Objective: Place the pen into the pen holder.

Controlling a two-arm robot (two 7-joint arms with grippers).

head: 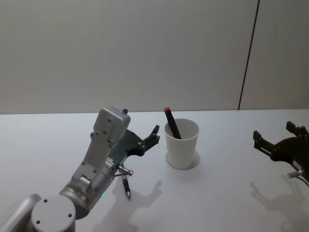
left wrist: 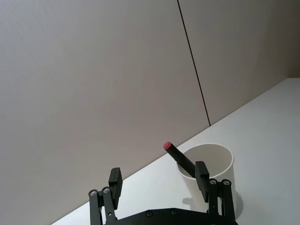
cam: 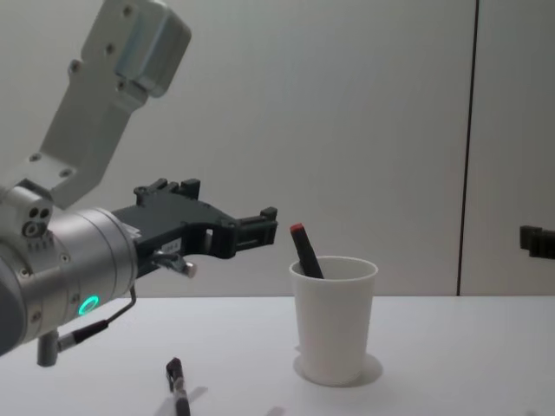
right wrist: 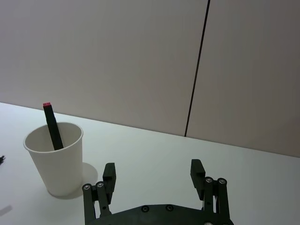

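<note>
white paper cup pen holder [head: 182,145] [left wrist: 220,161] [right wrist: 54,159] [cam: 334,321] stood upright on the white table [head: 217,193], a little right of centre in the head view. a black pen with a red end [head: 171,123] [left wrist: 178,157] [right wrist: 50,122] [cam: 303,247] stood inside it, red end up and clear of the rolled rim. it leaned toward the robot's left, its shaft against the rim on that side.

left gripper [head: 155,135] [left wrist: 158,180] [cam: 264,224] hovered above the table just left of the cup, at about rim height in the chest view, pointing toward it. its fingers were spread apart with nothing between them. no contact with cup or pen; a small gap showed between the fingertips and the rim. a green light glowed on the left arm's wrist in the chest view.

a second pen [head: 126,187] [cam: 178,392], dark with a pale tip, lay flat on the table under the left wrist, well left of the cup and nearer the robot. nothing was touching it.

right gripper [head: 273,131] [right wrist: 153,168] [cam: 538,241] sat at the right edge, well apart from the cup and raised off the table. its fingers were wide apart and empty, and it faced the cup across bare tabletop.

a plain grey wall stood behind, with one dark vertical seam [head: 248,53] to the right of the cup.
</note>
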